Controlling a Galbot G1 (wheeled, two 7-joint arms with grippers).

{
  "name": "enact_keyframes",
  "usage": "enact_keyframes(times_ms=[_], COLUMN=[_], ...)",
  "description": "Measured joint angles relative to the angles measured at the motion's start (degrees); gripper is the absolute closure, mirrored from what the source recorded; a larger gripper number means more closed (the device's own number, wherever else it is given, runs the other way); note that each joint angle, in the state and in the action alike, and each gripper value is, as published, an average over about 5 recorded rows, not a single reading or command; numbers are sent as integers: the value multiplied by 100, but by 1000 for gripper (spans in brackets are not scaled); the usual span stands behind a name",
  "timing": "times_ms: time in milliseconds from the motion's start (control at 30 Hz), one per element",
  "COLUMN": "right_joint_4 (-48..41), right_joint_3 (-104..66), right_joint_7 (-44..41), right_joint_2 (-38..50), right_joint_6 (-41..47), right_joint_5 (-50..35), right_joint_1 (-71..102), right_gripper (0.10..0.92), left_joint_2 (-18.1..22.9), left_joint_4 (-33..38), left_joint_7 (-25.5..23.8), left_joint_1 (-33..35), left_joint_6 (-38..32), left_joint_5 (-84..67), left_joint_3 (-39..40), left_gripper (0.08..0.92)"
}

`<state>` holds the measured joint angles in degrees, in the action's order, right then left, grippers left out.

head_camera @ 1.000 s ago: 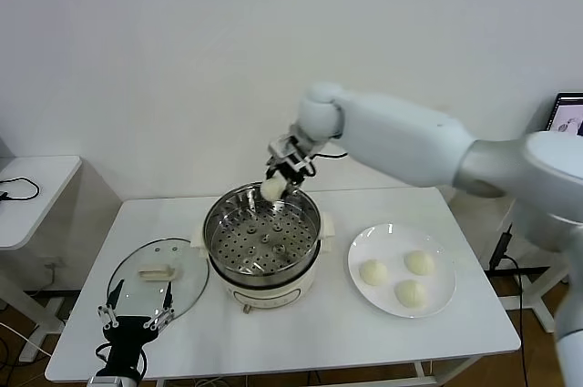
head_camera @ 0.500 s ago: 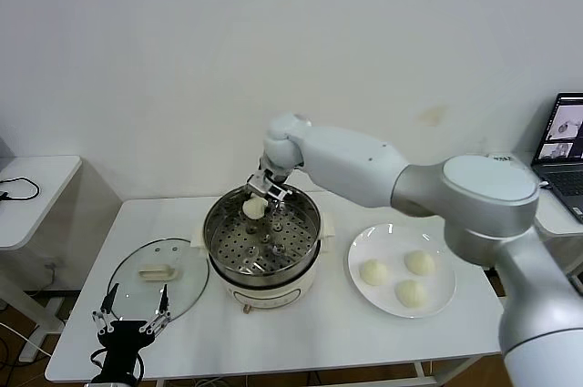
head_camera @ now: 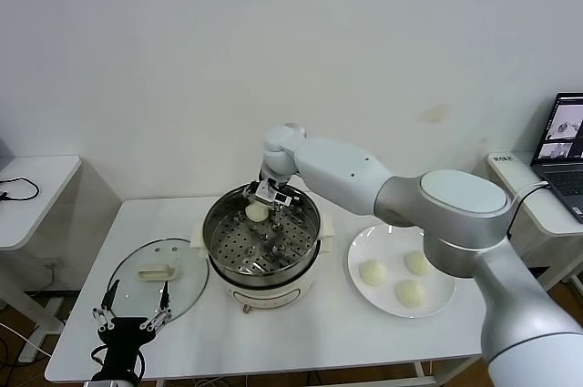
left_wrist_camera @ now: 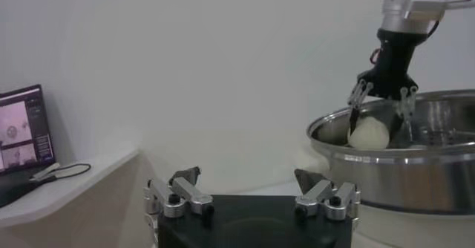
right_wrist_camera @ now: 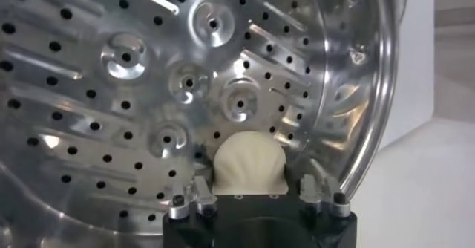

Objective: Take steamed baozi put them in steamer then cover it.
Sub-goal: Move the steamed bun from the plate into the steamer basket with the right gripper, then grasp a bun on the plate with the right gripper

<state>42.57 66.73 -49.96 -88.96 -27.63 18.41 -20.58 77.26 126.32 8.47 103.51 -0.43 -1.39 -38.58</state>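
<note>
Two claws show, and only one is at work. Nearest, at the counter's (head_camera: 273,341) front edge, the left claw (head_camera: 134,312) hangs parked with its fingers spread wide and nothing between them. It sits just before the cover (head_camera: 157,276), which lies flat on the counter beside the steamer (head_camera: 262,239), handle up. My guess is it waits there because the lid is its job once the buns are in.

The steamer stands mid-counter, its perforated basket bare except for one baozi (head_camera: 257,212) at the far side, close to the rim. The right claw (head_camera: 267,201) reaches down over that far rim with the bun between its fingers. In the left wrist view the fingers (left_wrist_camera: 359,93) stand splayed to either side of the bun, not pinching it; the right wrist view shows the bun (right_wrist_camera: 249,162) resting low on the holed floor by the wall. I read the claw as wide and letting go — the bun seems to sit on the steel, though whether a finger touches it I cannot tell. Setting it at the edge leaves the middle and near side free for the others.

To the right, close beside the steamer, a white plate (head_camera: 360,246) carries three more baozi (head_camera: 397,276), grouped close together. They lie on the right arm's own side, an easy reach for the next pick. So one of four is in, and the lid is not yet on.
</note>
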Motion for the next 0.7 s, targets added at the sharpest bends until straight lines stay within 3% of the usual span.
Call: enact_keyframes(times_ms=[133,300,700], right_joint_4=[37,397,2475], right_joint_3=[7,109,376], right_joint_7=[-11,-201,-747], right_joint_2=[48,293,1951], right_joint_6=[-28,299,2373], right_joint_5=[-71,-597,-2360], right_joint_1=[-58,-320,-1305], right_gripper=[211,203,202], left_joint_2=[0,-16,-125], left_joint_4=[24,74,237], left_joint_7=[0,-1,17], left_joint_1=[0,27,71], left_joint_6=[6,20,184], left_joint_5=[0,-1,-62], left_joint_3=[16,20,61], left_gripper=[177,177,177])
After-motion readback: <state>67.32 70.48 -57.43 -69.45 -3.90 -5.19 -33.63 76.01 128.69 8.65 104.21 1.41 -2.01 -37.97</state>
